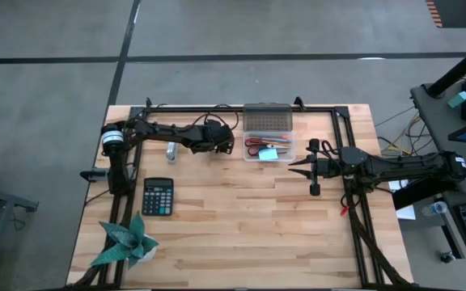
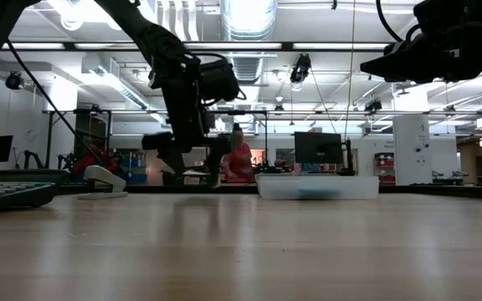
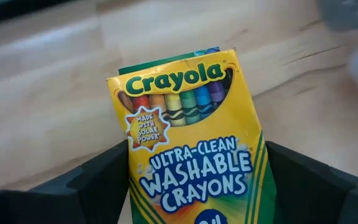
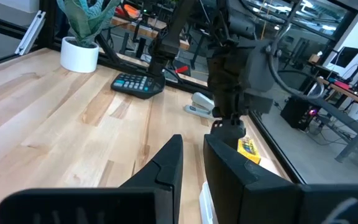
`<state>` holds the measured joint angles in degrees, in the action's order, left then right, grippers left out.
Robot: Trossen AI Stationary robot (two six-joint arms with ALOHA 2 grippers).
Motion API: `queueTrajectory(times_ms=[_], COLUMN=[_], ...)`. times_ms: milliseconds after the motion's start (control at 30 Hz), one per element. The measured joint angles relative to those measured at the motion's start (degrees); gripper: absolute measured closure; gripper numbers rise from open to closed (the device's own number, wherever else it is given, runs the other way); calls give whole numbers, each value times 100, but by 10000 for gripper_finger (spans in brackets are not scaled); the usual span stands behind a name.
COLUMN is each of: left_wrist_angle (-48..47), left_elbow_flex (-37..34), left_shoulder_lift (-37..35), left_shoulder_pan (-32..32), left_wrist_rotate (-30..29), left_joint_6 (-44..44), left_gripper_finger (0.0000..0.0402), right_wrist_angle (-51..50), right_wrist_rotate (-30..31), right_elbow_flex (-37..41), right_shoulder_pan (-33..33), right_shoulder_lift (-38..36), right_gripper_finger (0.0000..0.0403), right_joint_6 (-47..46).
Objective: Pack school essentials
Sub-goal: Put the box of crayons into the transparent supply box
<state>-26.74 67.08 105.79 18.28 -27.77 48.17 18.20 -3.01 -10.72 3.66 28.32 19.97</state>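
Left tool (image 3: 191,186) grips the crayon box (image 3: 191,137); right tool (image 4: 191,162) nearly closed, empty.

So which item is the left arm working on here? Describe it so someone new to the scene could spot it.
Start at the clear plastic bin at the table's far edge, then look just to its left, where the left gripper sits. Between its fingers is the crayon box. It is the only bright yellow-and-green printed carton; the nearby stapler is pale.

Grey concrete floor (image 1: 217,28); bright ceiling lights (image 2: 249,17) beyond.
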Motion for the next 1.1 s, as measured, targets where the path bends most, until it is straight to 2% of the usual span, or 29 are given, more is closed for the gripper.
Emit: queueTrajectory(times_ms=[100, 333, 533, 700, 833, 1100], left_wrist_angle=[5, 61, 87, 345, 904, 1265], left_elbow_flex=[123, 763, 1474, 1711, 1689, 1682], left_shoulder_lift=[-71, -95, -95, -86, -82, -71], left_shoulder_pan=[-53, -256, -249, -249, -249, -242], left_wrist_rotate=[-19, 191, 1163, 1856, 2292, 2341], left_joint_6=[-399, -2113, -3018, -4030, -4263, -4473], left_gripper_finger=[80, 80, 80, 80, 80, 80], right_wrist_angle=[0, -4, -2, 0, 4, 7], right_wrist_rotate=[2, 2, 4, 4, 4, 5], right_elbow_flex=[0, 0, 0, 0, 0, 0], right_shoulder_pan=[-2, 0, 0, 0, 0, 0], right_shoulder_lift=[0, 0, -2, -7, -10, -13], right_gripper_finger=[349, 349, 349, 349, 349, 349], right_joint_6=[0, 13, 15, 17, 17, 21])
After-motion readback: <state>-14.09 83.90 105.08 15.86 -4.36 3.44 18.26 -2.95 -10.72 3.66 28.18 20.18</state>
